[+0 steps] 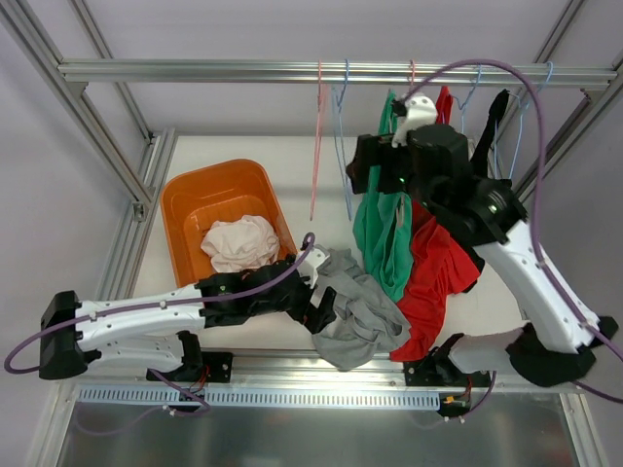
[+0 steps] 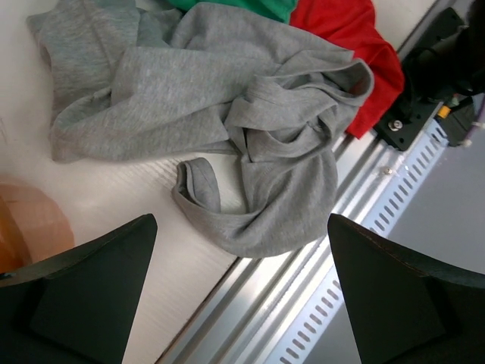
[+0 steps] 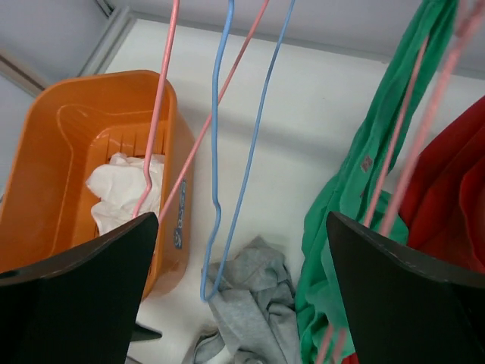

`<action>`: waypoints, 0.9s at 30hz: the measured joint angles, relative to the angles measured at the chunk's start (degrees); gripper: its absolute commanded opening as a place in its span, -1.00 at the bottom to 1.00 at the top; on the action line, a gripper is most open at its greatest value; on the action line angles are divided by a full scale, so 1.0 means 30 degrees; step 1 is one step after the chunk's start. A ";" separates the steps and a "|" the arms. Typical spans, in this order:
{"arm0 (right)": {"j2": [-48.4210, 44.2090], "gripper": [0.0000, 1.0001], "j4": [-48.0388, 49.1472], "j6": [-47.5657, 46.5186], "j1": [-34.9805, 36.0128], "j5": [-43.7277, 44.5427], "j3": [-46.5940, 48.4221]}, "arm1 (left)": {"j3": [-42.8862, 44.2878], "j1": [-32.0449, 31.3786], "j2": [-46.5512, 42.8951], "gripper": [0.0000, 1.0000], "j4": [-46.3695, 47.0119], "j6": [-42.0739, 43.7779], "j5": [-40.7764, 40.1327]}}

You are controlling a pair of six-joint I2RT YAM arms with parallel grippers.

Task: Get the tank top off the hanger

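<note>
A green tank top hangs on a pink hanger from the top rail, with a red tank top beside it on the right. A grey tank top lies crumpled on the table, off any hanger. My right gripper is open and empty, high up just left of the green tank top. My left gripper is open and empty, low at the left edge of the grey tank top, near the table's front edge.
An empty pink hanger and an empty blue hanger hang left of the green top. An orange bin with a white garment stands at the left. A black garment hangs at far right. A slotted metal rail runs along the front.
</note>
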 measured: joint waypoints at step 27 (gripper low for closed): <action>-1.3231 0.99 -0.1137 -0.0809 0.0015 -0.4728 -0.8910 | 0.6725 -0.0364 1.5744 -0.35 0.2455 0.0109 -0.2506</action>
